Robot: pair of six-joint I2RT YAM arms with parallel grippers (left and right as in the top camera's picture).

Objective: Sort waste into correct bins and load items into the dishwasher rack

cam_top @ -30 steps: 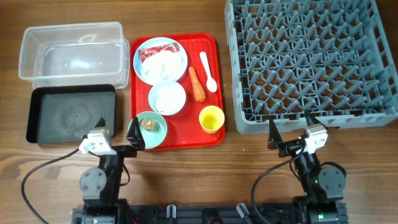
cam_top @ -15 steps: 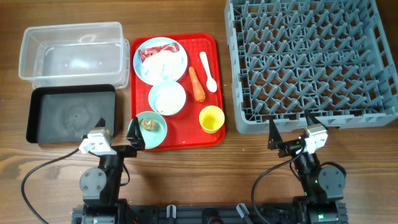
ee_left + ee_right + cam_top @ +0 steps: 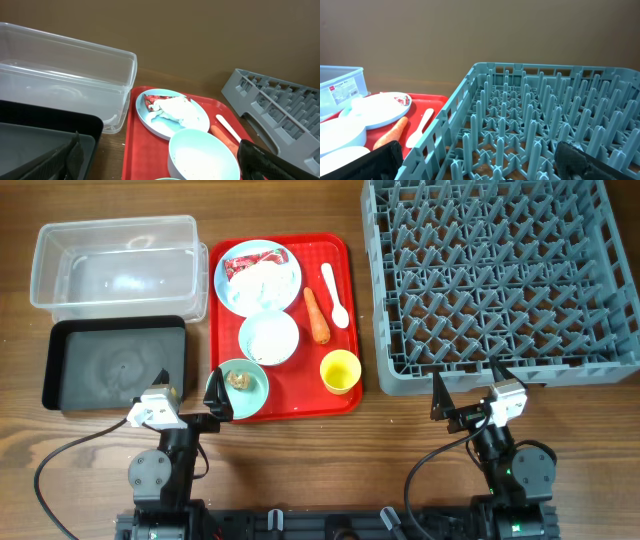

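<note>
On the red tray [image 3: 296, 380] sit a pale blue plate [image 3: 257, 290] holding a red wrapper [image 3: 250, 260] and white tissue [image 3: 177, 110], a bowl [image 3: 269, 338] with rice grains, a bowl [image 3: 243, 392] with a brown lump [image 3: 239, 380], a carrot [image 3: 316, 315], a white spoon [image 3: 334, 295] and a yellow cup [image 3: 340, 371]. The clear bin [image 3: 118, 265] and black bin [image 3: 115, 365] lie to the left, the grey rack [image 3: 400, 380] to the right. My left gripper [image 3: 190, 385] hangs open near the tray's front left corner. My right gripper [image 3: 467, 385] is open at the rack's front edge.
Bare wooden table runs along the front, where both wrists hover with their cables. A narrow strip of wood separates the tray from the rack. In the right wrist view the rack's pegs [image 3: 530, 135] fill the space ahead of the fingers.
</note>
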